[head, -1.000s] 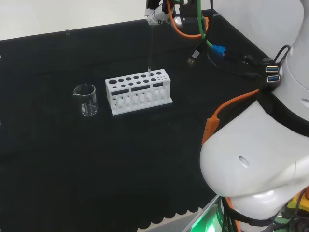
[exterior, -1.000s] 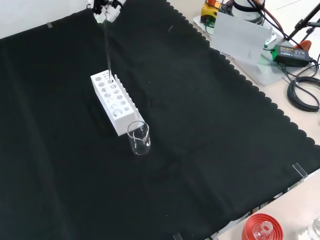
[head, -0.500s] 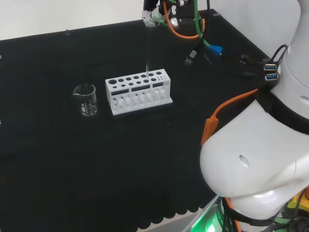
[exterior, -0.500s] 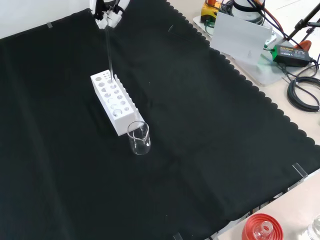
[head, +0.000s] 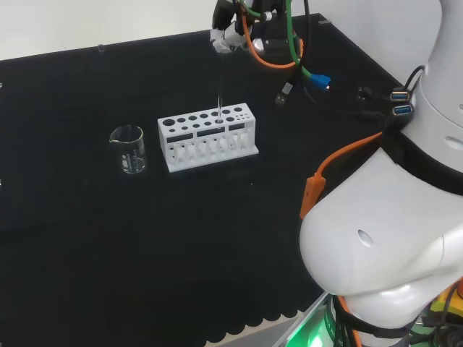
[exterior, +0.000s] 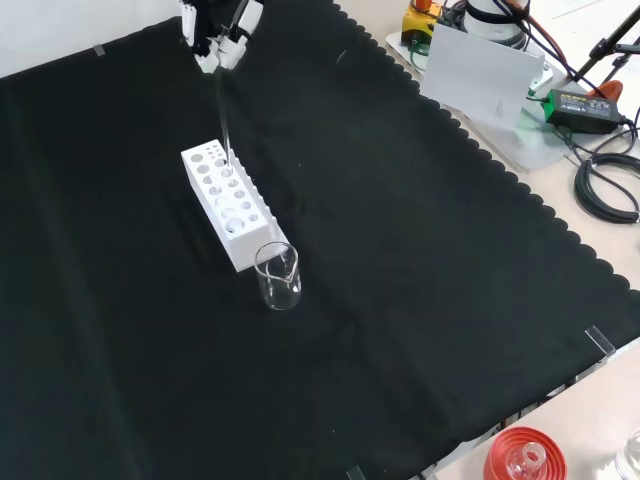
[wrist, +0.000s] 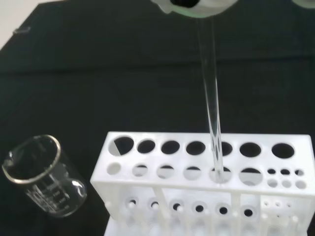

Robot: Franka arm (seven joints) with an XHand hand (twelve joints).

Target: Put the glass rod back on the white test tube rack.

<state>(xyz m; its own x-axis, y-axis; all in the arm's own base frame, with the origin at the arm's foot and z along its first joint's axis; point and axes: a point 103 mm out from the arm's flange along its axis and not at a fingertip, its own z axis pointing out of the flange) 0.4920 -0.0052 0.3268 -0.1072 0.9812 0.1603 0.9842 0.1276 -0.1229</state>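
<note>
A clear beaker (exterior: 278,277) is seen nearest in the front view, just beside the white test tube rack (exterior: 225,203). The glass rod (exterior: 224,120) is stood in a rack hole, pinched above by the hand (exterior: 220,40)'s fingers.

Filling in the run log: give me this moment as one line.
hand: shut on glass rod | rod: upright, lower end in a hole of white test tube rack | beaker: beside rack, untouched
</note>
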